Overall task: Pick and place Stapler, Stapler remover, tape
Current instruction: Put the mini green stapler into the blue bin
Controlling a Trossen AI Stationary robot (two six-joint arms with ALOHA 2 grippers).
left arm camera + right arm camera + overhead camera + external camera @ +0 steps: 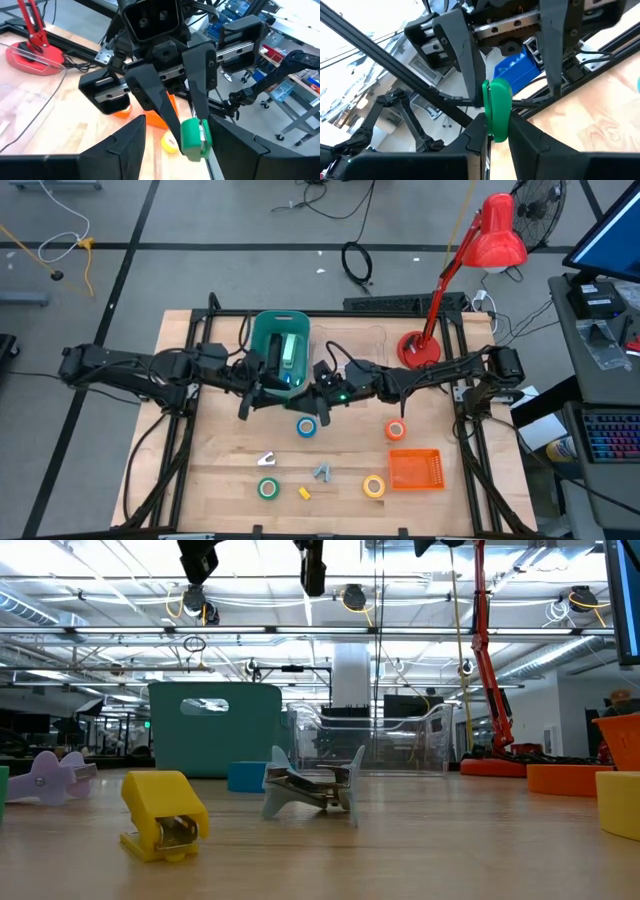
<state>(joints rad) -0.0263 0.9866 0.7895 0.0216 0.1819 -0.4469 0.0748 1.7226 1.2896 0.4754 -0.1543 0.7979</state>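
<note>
My right gripper is clamped on the small green stapler, which sticks out between its fingers, with the left gripper half open just opposite; it looks light, rigid and slick, so I'd pinch the flat sides near the free end.

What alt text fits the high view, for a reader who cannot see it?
Two arms meet over a wooden table beside a teal bin, left gripper and right gripper close together. Below them in the picture lie blue, orange, green and yellow tape rolls and an orange basket.
</note>
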